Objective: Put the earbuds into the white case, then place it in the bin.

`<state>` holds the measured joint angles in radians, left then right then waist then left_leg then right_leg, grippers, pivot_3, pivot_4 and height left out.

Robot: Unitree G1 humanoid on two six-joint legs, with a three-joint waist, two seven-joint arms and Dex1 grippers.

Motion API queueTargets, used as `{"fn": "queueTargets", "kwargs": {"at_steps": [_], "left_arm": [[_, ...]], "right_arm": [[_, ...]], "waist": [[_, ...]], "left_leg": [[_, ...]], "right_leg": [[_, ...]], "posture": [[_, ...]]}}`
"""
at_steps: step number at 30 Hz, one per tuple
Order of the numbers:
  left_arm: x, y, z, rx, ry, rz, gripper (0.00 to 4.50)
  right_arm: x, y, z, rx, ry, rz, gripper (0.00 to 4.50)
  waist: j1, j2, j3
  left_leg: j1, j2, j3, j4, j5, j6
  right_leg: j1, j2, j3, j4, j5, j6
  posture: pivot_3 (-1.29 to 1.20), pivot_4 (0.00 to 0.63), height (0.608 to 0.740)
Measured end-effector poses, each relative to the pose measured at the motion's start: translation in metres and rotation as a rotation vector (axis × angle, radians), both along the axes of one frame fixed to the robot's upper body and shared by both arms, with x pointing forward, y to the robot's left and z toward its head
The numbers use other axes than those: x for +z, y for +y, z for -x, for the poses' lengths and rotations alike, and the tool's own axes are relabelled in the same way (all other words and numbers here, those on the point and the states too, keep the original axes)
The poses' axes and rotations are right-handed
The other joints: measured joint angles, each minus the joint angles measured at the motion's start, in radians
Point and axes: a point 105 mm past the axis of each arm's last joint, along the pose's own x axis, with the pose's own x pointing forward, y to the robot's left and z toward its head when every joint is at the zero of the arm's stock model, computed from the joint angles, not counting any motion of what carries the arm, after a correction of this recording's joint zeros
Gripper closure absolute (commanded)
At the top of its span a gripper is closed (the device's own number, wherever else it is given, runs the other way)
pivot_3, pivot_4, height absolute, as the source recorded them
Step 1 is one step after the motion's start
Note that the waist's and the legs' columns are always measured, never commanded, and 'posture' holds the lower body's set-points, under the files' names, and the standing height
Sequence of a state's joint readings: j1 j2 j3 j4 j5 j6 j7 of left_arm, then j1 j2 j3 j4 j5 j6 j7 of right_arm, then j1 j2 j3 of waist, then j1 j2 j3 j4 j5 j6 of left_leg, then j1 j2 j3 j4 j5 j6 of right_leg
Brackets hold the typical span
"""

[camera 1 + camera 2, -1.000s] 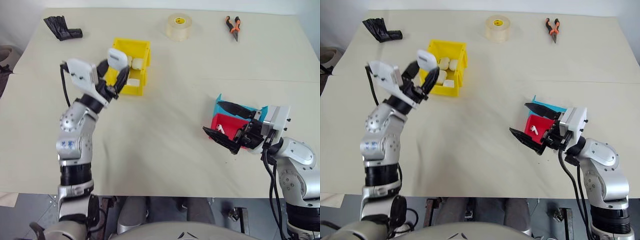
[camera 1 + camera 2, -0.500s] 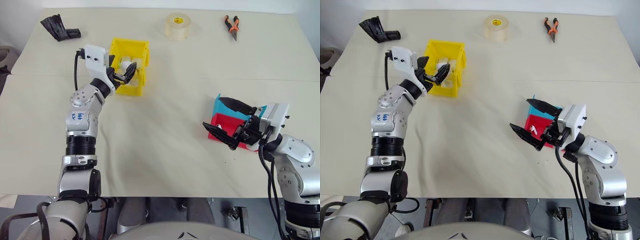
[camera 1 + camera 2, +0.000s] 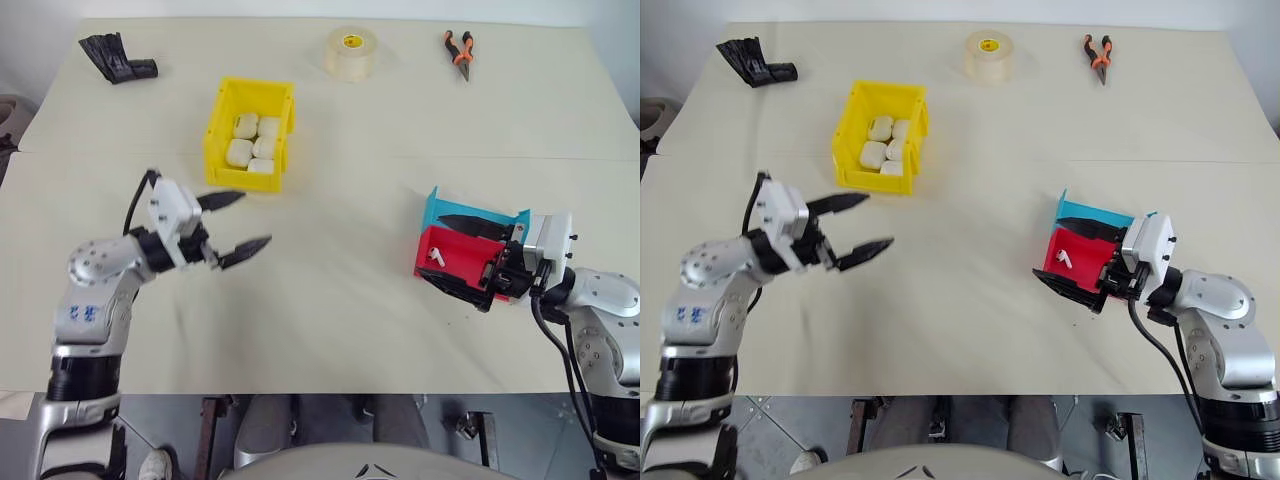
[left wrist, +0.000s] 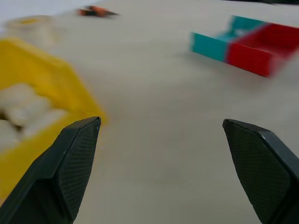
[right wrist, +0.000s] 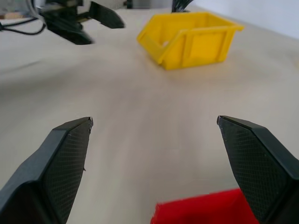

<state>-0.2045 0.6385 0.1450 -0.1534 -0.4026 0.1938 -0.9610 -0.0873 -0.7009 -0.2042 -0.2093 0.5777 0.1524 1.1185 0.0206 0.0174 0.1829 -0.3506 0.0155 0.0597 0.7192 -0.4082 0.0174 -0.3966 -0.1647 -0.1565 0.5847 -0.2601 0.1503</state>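
The yellow bin (image 3: 218, 130) stands at the back left of the table, with several white cases (image 3: 252, 140) lying inside it. My left gripper (image 3: 254, 218) hangs open and empty in front of the bin, apart from it, pointing right. One small white earbud (image 3: 434, 256) lies in the red tray (image 3: 465, 250) at the right. My right gripper (image 3: 432, 246) is open, with one finger along each side of the red tray and nothing held. In the right wrist view the bin (image 5: 191, 37) and my left gripper (image 5: 84, 23) show far ahead.
A blue tray (image 3: 445, 205) adjoins the red one on its far side. A tape roll (image 3: 352, 52), orange-handled pliers (image 3: 460, 52) and a black object (image 3: 118, 57) lie along the table's far edge. Bare tabletop separates the bin from the trays.
One second ago my left gripper held a white case above the bin. It let the case go into the bin, then pulled back and down, open. The right gripper barely moved.
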Motion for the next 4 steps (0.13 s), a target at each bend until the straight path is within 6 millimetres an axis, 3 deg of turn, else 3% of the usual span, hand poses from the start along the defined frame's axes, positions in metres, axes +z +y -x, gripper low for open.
{"fn": "queueTargets", "kwargs": {"at_steps": [4], "left_arm": [[0.0015, 0.012, 0.0039, 0.029, -0.036, -0.011, 0.05]], "right_arm": [[-0.0009, -0.0071, -0.0058, 0.0, -0.007, 0.008, 0.0]], "waist": [[0.006, 0.0, 0.0]], "left_leg": [[0.0, 0.0, 0.0, 0.0, 0.0, 0.0]], "right_leg": [[0.0, 0.0, 0.0, 0.0, 0.0, 0.0]], "posture": [[0.0, 0.15, 0.74]]}}
